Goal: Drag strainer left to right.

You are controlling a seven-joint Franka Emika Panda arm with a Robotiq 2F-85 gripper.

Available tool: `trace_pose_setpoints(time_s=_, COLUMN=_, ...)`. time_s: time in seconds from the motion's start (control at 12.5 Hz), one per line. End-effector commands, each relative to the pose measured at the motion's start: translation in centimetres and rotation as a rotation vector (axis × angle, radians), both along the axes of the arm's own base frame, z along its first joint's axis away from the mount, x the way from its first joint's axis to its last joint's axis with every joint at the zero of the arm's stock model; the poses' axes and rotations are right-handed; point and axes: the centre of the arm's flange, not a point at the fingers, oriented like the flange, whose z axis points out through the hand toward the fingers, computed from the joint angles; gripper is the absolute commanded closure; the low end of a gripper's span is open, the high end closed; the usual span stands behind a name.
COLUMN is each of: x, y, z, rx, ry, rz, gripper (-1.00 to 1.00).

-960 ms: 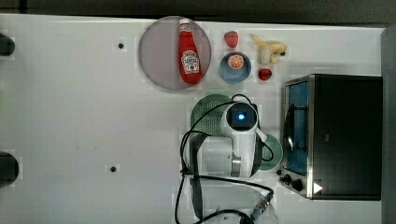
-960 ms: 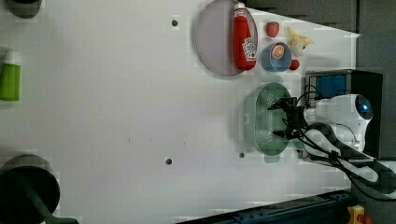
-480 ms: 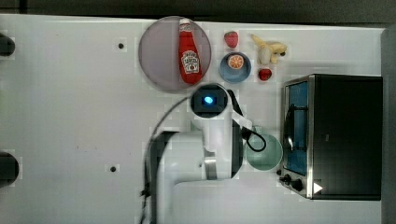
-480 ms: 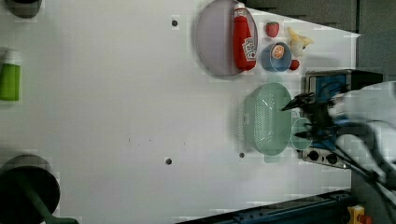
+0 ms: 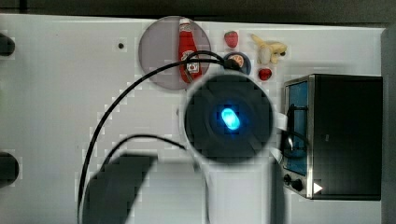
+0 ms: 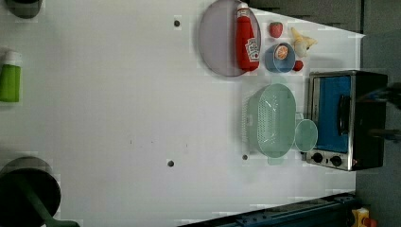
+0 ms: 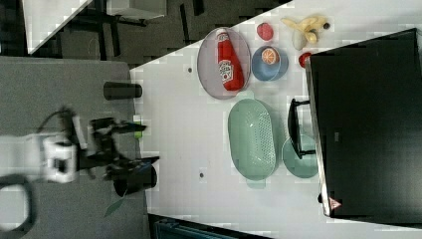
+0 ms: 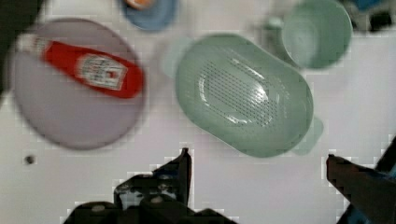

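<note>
Gripper [image 8: 257, 170] spread wide, empty – pale green perforated plastic strainer [image 8: 243, 94] at its 12 o'clock; rise clear, the drag to the right done.

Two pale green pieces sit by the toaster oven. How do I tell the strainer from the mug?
The strainer is wider and oval, the mug smaller and round. The strainer's bowl is full of small holes; the mug's is smooth. The strainer sits farther from the toaster oven, the mug against it. Both are pale green and open-side up.

In the top view the arm's blurred wrist housing [image 5: 229, 119] hides the strainer [image 6: 272, 119] and mug [image 6: 306, 135]. The wrist view cuts off both fingers [image 8: 180, 170], and the ketchup bottle [image 8: 91, 70] label seems unreadable.
</note>
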Motion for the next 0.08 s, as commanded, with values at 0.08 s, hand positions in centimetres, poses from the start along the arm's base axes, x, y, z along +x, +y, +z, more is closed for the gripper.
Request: trace_pose_setpoints(time_s=0.08, x=-1.76, y=-2.79, z=0.35, rx=0.022, ry=0.070, rz=0.133, gripper=-1.00)
